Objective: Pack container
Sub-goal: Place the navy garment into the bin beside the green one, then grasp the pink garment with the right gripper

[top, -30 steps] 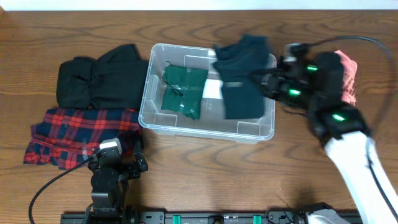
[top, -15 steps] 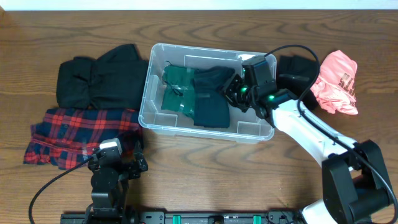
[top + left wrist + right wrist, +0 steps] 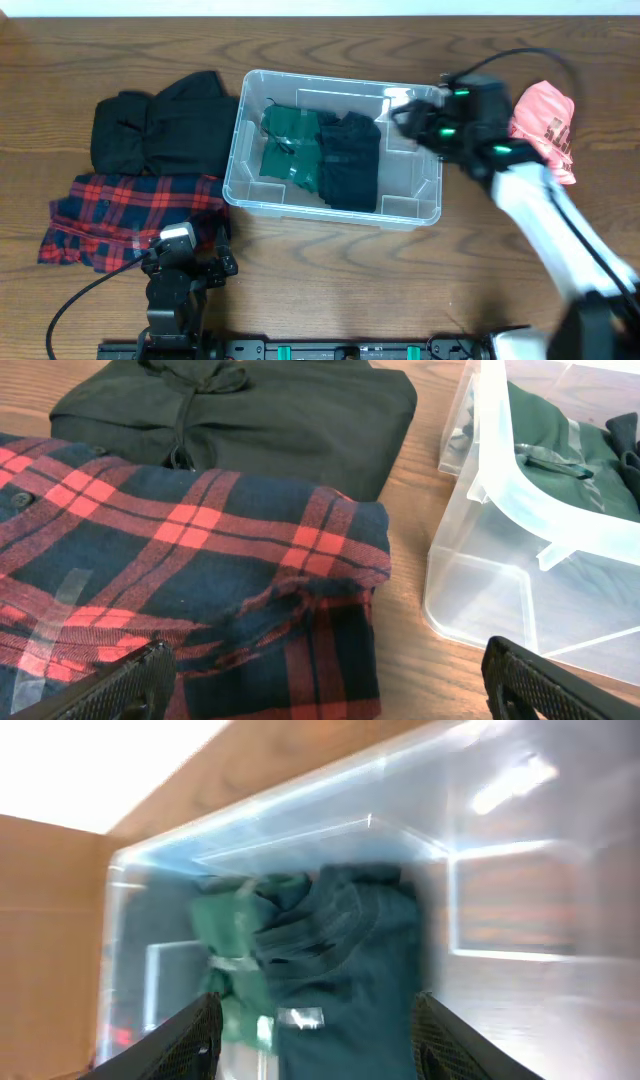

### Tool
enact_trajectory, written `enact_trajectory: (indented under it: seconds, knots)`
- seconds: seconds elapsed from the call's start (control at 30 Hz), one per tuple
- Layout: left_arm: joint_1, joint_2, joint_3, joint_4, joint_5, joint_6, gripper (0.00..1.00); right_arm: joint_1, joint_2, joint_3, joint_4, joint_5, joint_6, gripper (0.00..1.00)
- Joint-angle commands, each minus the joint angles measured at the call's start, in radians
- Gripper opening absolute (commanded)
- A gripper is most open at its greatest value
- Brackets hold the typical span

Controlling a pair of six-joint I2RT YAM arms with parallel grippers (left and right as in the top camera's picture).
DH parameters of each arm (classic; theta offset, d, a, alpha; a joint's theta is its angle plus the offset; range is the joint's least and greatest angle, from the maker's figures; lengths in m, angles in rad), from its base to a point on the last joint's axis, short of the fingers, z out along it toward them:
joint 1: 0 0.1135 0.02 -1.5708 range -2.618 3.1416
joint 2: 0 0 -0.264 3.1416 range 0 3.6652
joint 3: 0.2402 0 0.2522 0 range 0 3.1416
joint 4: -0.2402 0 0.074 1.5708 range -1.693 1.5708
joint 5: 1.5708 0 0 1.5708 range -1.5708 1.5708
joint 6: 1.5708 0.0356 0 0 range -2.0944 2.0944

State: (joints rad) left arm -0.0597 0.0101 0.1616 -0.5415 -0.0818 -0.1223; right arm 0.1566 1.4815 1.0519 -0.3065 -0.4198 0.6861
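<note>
The clear container stands at the middle of the table. Inside it lie a folded green garment and, to its right, a dark navy garment. My right gripper hovers, blurred, over the container's right end; in the right wrist view it is open, with the navy garment lying loose below and beyond its fingers. My left gripper is open low over the table, in front of a red plaid shirt.
A black garment lies left of the container, with the plaid shirt in front of it. A pink garment lies at the far right, beside my right arm. The left arm's base sits at the front left.
My right gripper has opened and let go of the navy garment, which now lies in the container beside the green one. The right arm is starting to draw back to the right. The left arm has not moved.
</note>
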Motion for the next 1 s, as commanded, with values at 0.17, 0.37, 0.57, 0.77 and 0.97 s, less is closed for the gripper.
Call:
enact_trajectory:
  seconds: [0.17,0.37,0.57,0.77,0.97]
  knots:
    - [0.005,-0.007,-0.015,0.002,-0.004,0.013,0.98,-0.369,-0.277,0.028,-0.288,-0.027,-0.346,0.75]
    - [0.005,-0.007,-0.015,0.002,-0.004,0.013,0.98,-0.616,-0.194,0.027,-0.406,0.087,-0.420,0.92]
    - [0.005,-0.007,-0.015,0.002,-0.004,0.014,0.98,-0.749,0.023,0.027,-0.257,0.079,-0.422,0.95]
    - [0.005,-0.007,-0.015,0.002,-0.004,0.014,0.98,-0.811,0.246,0.028,-0.096,0.017,-0.459,0.92]
    - [0.005,-0.007,-0.015,0.002,-0.004,0.013,0.98,-0.809,0.391,0.028,0.008,-0.050,-0.455,0.93]
